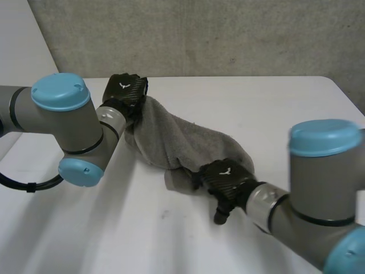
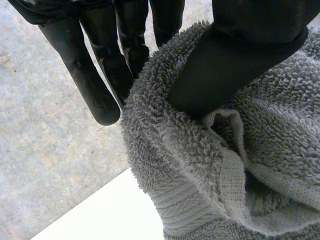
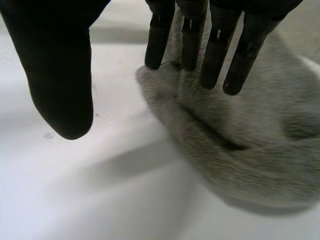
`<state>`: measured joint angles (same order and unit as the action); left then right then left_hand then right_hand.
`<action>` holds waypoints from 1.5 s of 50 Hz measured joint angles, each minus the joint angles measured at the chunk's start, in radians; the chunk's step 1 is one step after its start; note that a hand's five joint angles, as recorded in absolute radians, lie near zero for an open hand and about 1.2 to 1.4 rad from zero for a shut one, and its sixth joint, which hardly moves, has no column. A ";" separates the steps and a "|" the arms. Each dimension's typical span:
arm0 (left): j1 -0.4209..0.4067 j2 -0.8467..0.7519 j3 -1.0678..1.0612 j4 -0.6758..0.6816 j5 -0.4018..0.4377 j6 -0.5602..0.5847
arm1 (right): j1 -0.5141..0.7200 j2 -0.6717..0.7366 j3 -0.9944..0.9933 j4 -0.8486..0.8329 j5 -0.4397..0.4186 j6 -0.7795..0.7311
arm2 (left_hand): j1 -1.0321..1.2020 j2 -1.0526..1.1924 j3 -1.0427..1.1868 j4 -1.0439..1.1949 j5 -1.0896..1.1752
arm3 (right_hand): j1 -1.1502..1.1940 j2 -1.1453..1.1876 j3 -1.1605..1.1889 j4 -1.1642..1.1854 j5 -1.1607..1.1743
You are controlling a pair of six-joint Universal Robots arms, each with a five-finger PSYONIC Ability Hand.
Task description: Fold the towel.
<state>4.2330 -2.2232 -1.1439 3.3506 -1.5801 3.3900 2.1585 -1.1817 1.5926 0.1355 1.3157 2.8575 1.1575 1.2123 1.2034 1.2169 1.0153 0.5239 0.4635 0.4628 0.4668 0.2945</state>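
Nearest to me, my right hand (image 1: pixel 225 178) is moving at the near end of the towel (image 1: pixel 182 140). Its fingers (image 3: pixel 215 55) are straight and set well apart from the thumb (image 3: pixel 60 75), so it grips nothing. The fingertips are at the cloth's rounded near end, but I cannot tell whether they press it. I judge this flat, unclenched pose is meant to take hold of that end while the other end is handled. Beyond it, the towel lies bunched in a thick diagonal roll on the white table (image 1: pixel 274 103), running from my right hand to my left, with no flat layer spread out. The fold therefore looks barely begun. At the far end, my left hand (image 1: pixel 126 90) has the towel pinched: its thumb (image 2: pixel 225 65) digs into the pile beside a hemmed edge, and its fingers (image 2: pixel 85 75) reach down behind the cloth. I judge this grip is there to lift or draw out that end so the cloth can be laid over itself. Farthest off stands a grey wall (image 1: pixel 228 34). Count: one towel, two hands, two arms, one table.
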 measured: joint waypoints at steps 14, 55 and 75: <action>0.024 0.052 -0.067 -0.034 0.001 -0.003 | -0.002 0.332 -0.394 -0.052 0.127 0.057 | 0.000 0.000 0.001 0.000 0.000 | -0.240 -0.205 -0.207 -0.209 -0.209; 0.045 0.108 -0.168 -0.033 0.006 -0.008 | -0.049 0.488 -0.519 -0.205 0.197 0.054 | 0.000 0.000 0.002 0.000 0.000 | 0.400 0.346 0.348 0.346 0.332; 0.044 0.162 -0.172 -0.047 0.006 -0.067 | -0.050 0.436 -0.487 -0.291 0.173 0.233 | 0.000 0.000 0.002 0.000 0.000 | 0.861 0.747 0.750 0.747 0.736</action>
<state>4.2774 -2.0613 -1.3163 3.3033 -1.5741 3.3232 2.1088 -0.7454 1.1061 -0.1554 1.4882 3.0910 1.1575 1.2128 1.2053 1.2172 1.0153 1.3848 1.2102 1.2124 1.2140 1.0309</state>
